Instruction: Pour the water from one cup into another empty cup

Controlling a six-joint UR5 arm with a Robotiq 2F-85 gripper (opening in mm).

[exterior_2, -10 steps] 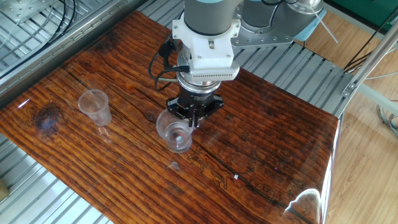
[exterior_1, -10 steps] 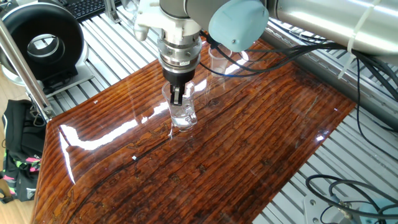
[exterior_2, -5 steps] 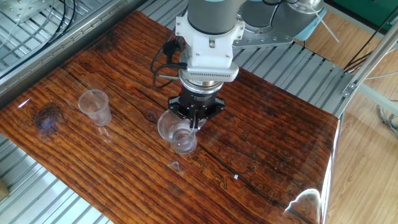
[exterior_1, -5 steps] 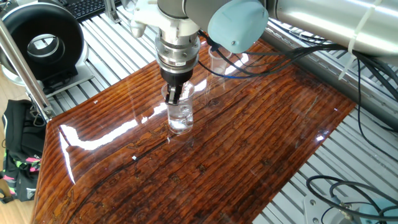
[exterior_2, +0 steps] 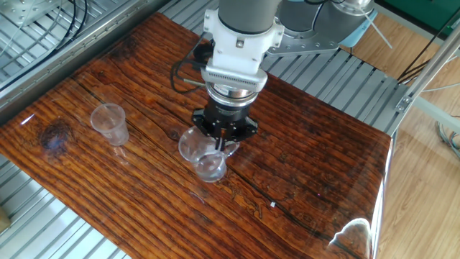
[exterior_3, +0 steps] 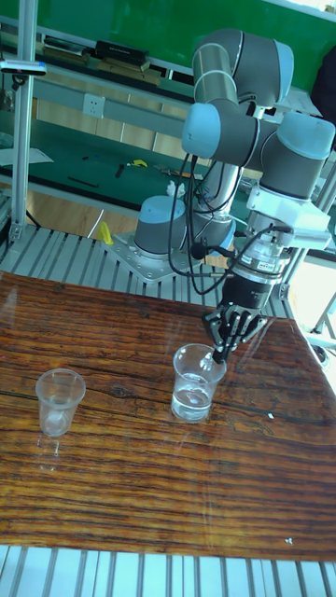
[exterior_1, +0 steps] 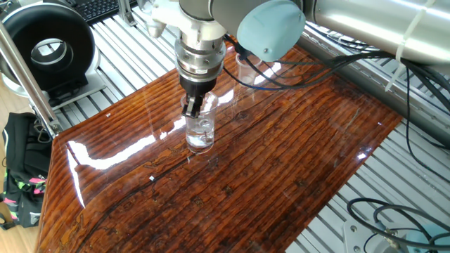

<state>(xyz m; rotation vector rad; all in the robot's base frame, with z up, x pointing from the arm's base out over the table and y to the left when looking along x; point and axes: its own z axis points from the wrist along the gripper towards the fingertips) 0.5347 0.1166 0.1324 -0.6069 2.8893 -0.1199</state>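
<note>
gripper [exterior_3: 221, 353] pinching cup [exterior_3: 194, 384] rim | thin clear wall, light, slippery, likely crushable | water [exterior_3: 191, 399] low | empty cup [exterior_3: 59, 401] near worktop edge

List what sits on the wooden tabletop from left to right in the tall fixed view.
Small empty cup → the cup holding water, with the gripper pinching its right rim.
</note>
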